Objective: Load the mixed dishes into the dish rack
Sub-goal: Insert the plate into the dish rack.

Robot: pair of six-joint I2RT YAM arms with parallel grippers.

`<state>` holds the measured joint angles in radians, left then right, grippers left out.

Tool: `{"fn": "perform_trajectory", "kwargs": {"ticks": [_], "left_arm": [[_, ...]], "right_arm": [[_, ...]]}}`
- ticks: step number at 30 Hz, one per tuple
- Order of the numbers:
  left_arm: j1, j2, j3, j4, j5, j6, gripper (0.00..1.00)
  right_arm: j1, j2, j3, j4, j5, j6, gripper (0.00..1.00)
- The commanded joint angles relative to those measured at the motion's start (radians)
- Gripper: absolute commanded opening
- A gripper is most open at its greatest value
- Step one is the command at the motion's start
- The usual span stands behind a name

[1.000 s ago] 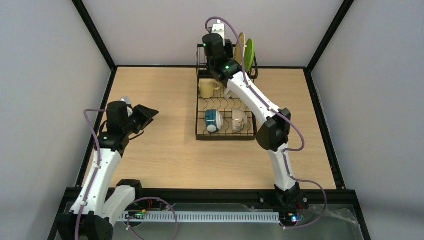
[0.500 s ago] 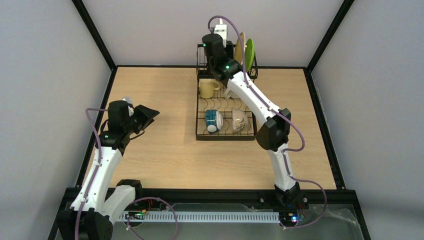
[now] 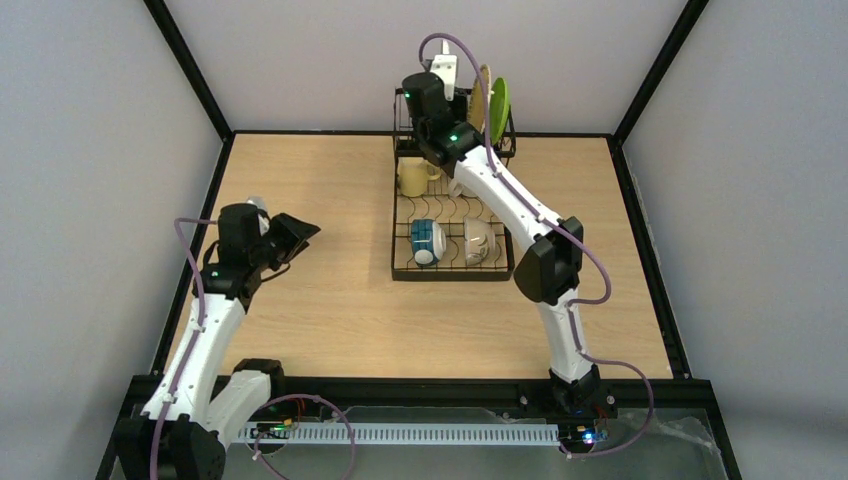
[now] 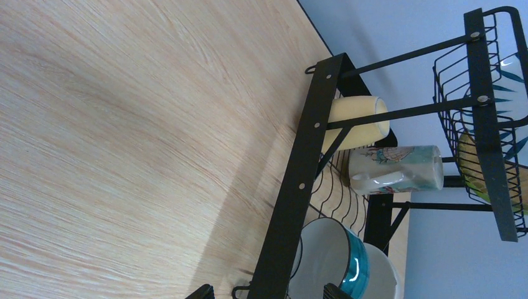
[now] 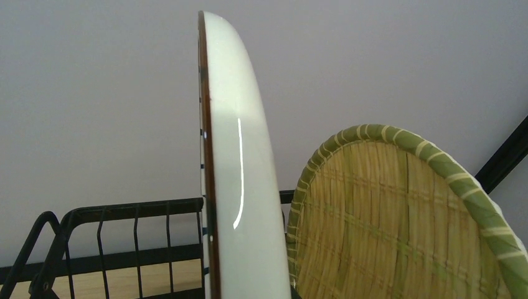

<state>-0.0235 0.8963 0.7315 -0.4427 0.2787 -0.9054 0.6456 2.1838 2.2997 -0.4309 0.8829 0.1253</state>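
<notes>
The black wire dish rack (image 3: pixel 452 275) stands at the back middle of the table. On its low base are the pale yellow mug (image 3: pixel 412 177), the blue-outside bowl (image 3: pixel 427 242) and a white bowl (image 3: pixel 477 240). The tan woven-look plate (image 3: pixel 482 95) and the lime green plate (image 3: pixel 499 108) stand upright in the tall basket end. My right gripper (image 3: pixel 441 92) holds the black-striped white plate (image 5: pixel 243 187) upright beside the tan plate (image 5: pixel 386 218); its fingers are hidden. My left gripper (image 3: pixel 290 235) is open and empty over the table left of the rack, its fingertips (image 4: pixel 200 291) spread.
A floral patterned mug (image 4: pixel 398 169) lies on the rack base beside the yellow mug (image 4: pixel 355 121). The blue bowl (image 4: pixel 356 265) sits nearest my left gripper. Black frame posts and grey walls close in the table on three sides.
My right gripper has shifted the white plate slightly lower and toward the tan plate at the basket end. My left arm has hardly moved.
</notes>
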Motion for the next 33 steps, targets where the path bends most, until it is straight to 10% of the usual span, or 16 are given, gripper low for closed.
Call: {"fn": "perform_trajectory", "kwargs": {"ticks": [1, 10, 22, 33], "left_arm": [[-0.006, -0.009, -0.031, -0.007, -0.008, 0.011, 0.99], [-0.006, -0.020, -0.058, 0.001, -0.010, 0.007, 0.99], [-0.007, -0.033, -0.076, 0.017, -0.013, -0.029, 0.99], [-0.019, -0.049, -0.092, 0.029, -0.033, -0.059, 0.99]], "right_arm": [[-0.009, -0.031, -0.082, 0.024, 0.025, 0.056, 0.00], [-0.009, -0.053, -0.185, 0.047, 0.041, 0.088, 0.08], [-0.019, -0.052, -0.187, 0.047, 0.037, 0.080, 0.58], [-0.027, -0.067, -0.181, 0.044, 0.014, 0.074, 0.74]]}}
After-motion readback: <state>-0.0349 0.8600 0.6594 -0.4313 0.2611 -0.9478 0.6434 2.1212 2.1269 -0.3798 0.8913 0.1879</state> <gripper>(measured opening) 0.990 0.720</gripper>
